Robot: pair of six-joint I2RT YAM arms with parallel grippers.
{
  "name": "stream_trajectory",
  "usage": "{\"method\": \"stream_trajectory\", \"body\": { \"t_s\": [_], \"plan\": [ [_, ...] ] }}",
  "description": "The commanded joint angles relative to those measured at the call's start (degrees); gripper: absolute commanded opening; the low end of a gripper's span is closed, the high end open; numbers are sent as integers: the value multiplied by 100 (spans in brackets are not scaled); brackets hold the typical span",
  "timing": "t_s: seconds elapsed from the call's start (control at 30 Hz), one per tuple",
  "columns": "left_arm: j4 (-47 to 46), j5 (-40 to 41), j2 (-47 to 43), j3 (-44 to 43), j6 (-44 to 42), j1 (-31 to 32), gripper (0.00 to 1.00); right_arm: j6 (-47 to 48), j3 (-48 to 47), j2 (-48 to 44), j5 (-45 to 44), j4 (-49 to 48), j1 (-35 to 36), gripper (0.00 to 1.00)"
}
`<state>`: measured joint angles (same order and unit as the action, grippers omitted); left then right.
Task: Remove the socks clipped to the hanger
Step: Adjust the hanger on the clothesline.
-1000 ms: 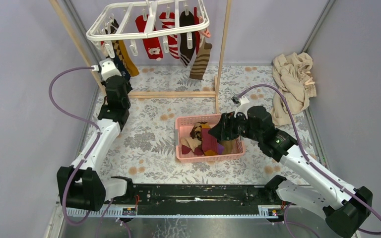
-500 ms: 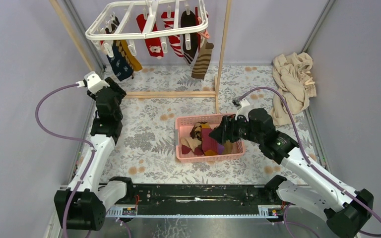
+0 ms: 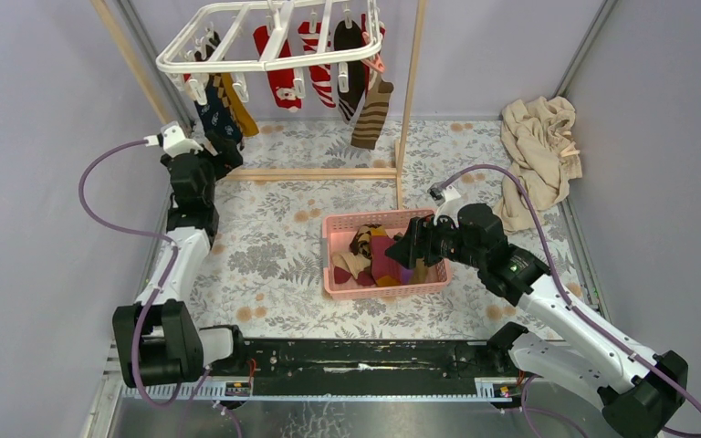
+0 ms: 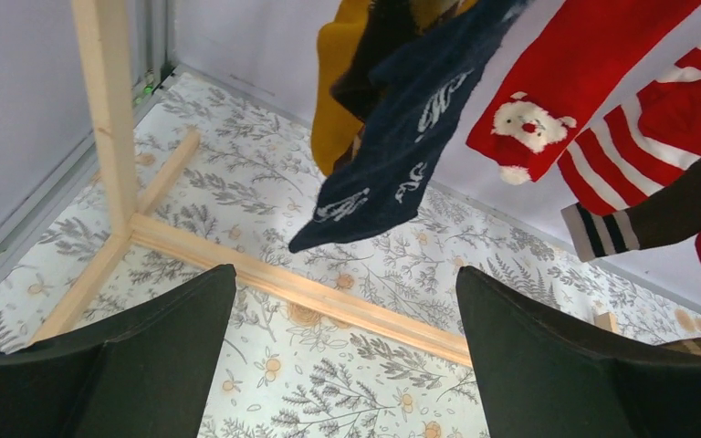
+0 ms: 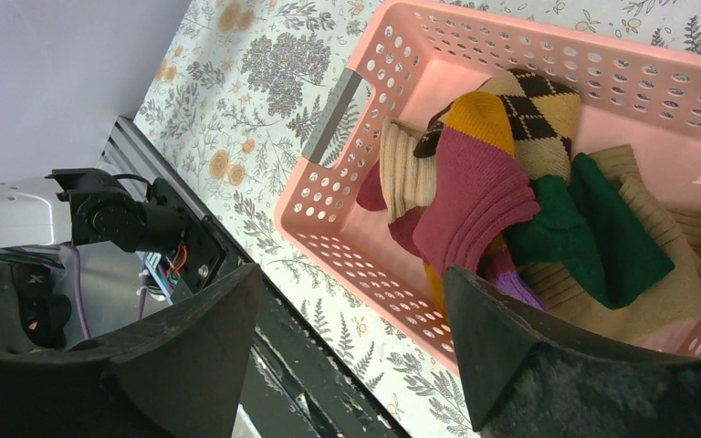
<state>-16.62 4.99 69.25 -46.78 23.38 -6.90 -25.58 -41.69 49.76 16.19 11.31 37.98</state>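
White-and-black jointed arms, looping purple cables, black tool fingers

Both open wide: left hand up high, right hand low

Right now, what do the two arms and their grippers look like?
Both the left arm and right arm have white links with black joints and a looping purple cable. The left gripper and right gripper are black and wedge-shaped. A green light shows on the right arm.
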Motion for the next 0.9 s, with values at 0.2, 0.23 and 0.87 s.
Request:
{"method": "stream_trajectory", "body": {
  "t_s": [0.2,0.23,0.87],
  "plan": [
    [-1408,-340,345,-270,-199,-121,97,108,155,-80,154,-198,37,80],
    [-1436,-345,387,-299,-165,-145,94,120,161,-74,162,-193,35,80],
    [-1359,-996,6,-373,57,-299,0,24,271,-177,238,-189,38,80]
  ]
}}
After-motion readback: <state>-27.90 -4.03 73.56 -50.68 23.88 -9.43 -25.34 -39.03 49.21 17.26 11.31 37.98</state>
